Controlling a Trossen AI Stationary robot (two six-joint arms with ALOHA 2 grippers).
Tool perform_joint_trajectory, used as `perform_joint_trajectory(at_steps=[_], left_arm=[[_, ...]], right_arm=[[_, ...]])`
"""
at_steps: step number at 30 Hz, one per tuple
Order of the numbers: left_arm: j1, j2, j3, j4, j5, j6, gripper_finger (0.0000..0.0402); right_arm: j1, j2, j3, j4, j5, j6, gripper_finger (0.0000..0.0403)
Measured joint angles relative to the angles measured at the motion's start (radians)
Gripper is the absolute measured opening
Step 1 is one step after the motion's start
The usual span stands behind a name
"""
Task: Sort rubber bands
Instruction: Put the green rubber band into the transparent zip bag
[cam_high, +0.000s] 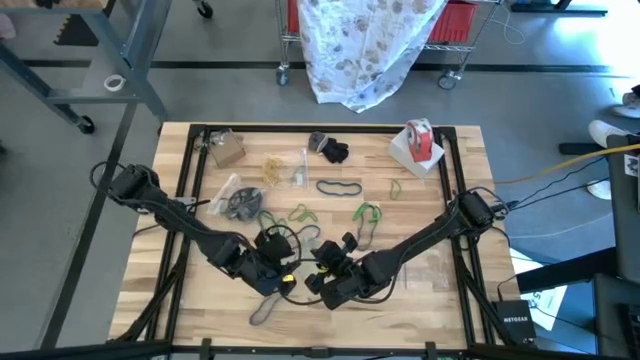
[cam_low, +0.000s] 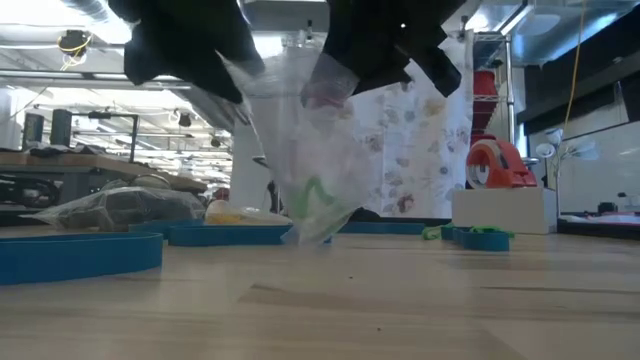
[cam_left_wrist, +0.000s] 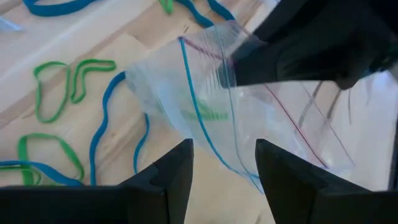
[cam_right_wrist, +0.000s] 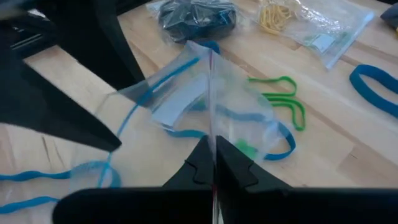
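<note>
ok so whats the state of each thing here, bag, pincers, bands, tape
clear bag: held up off the table, a green band inside
right pincer: shut on the clear bag's edge
left pincer: open, at the bag, gripping nothing
loose rubber bands: lying flat on the table, not bagged
bag of black bands: lying on the table
tape roll: standing on its white holder

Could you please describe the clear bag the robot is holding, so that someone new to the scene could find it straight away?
Look at the near middle of the wooden table, where both arms meet. The clear bag hangs there, pinched at its rim by the right pincer, with the open left pincer facing it. Unlike the filled bags lying farther back, it is lifted and holds only a green rubber band.
</note>
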Motion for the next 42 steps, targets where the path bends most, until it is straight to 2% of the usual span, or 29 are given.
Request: perform_joint_trajectory(at_steps=[8, 11, 15, 17, 22, 26, 29, 34, 36, 42], left_arm=[[0.019, 0.048, 0.0, -0.034, -0.05, 0.065, 0.0156], [0.018, 0.054, 0.0, -0.023, -0.075, 0.144, 0.0115], [-0.005, 0.053, 0.0, -0.029, -0.139, 0.268, 0.0026], [-0.018, 0.044, 0.001, -0.051, -0.138, 0.313, 0.001], [-0.05, 0.014, 0.086, -0.286, -0.138, 0.319, 0.0002], [-0.066, 0.005, 0.209, -0.522, -0.105, 0.277, 0.0001], [-0.067, 0.003, 0.277, -0.652, -0.045, 0.235, 0.0001], [-0.066, 0.003, 0.302, -0.777, 0.016, 0.174, 0.0], [-0.066, 0.003, 0.302, -0.835, 0.04, 0.129, 0.0], [-0.087, 0.003, 0.301, -0.958, 0.06, 0.038, 0.0]], right_arm=[[0.0, 0.001, 0.0, 0.04, 0.001, 0.0, 0.0002], [0.0, 0.002, 0.0, 0.041, 0.001, 0.0, 0.0002], [0.0, 0.002, 0.0, 0.041, 0.001, 0.0, 0.0002], [0.0, 0.002, 0.002, 0.042, 0.003, 0.0, 0.0002], [-0.003, 0.008, 0.002, 0.058, 0.063, -0.005, 0.0002], [-0.029, 0.036, 0.002, 0.201, 0.083, -0.1, 0.0002], [-0.068, 0.07, 0.002, 0.407, 0.006, -0.208, 0.0002], [-0.15, 0.164, 0.002, 0.765, -0.228, -0.333, 0.0002], [-0.175, 0.195, 0.002, 0.82, -0.289, -0.325, 0.0002], [-0.207, 0.246, 0.002, 0.811, -0.332, -0.19, 0.0002]])
